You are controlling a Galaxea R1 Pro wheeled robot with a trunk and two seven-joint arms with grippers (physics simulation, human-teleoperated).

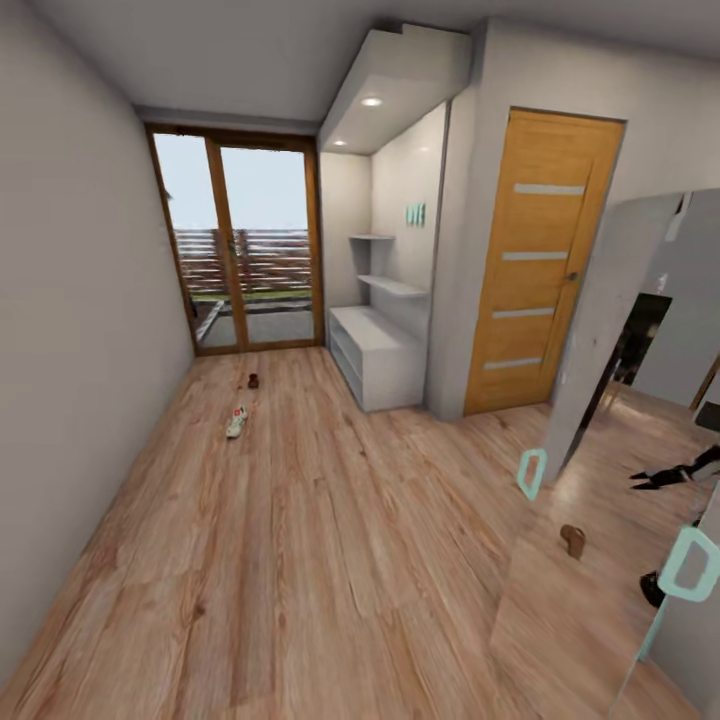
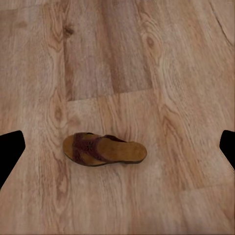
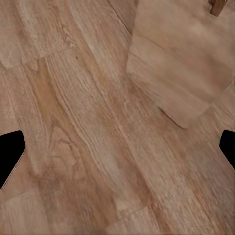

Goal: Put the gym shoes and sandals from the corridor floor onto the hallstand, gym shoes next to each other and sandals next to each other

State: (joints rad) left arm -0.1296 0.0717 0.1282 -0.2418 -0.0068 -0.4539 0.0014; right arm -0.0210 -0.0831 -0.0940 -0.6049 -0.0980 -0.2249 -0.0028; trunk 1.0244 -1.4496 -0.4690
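In the left wrist view a brown sandal with a tan insole lies flat on the wood-plank corridor floor. My left gripper hangs open above it, its black fingertips far apart on either side. My right gripper is open over bare floor. In the head view, one white gym shoe lies far down the corridor, with a small dark brown sandal beyond it. The pale grey hallstand stands against the right wall. The other gym shoe is out of view.
A tall mirror panel leans at the right, with a brown sandal shape reflected in it. An orange wooden door stands beside the hallstand. Glass doors close the far end. A grey wall runs along the left.
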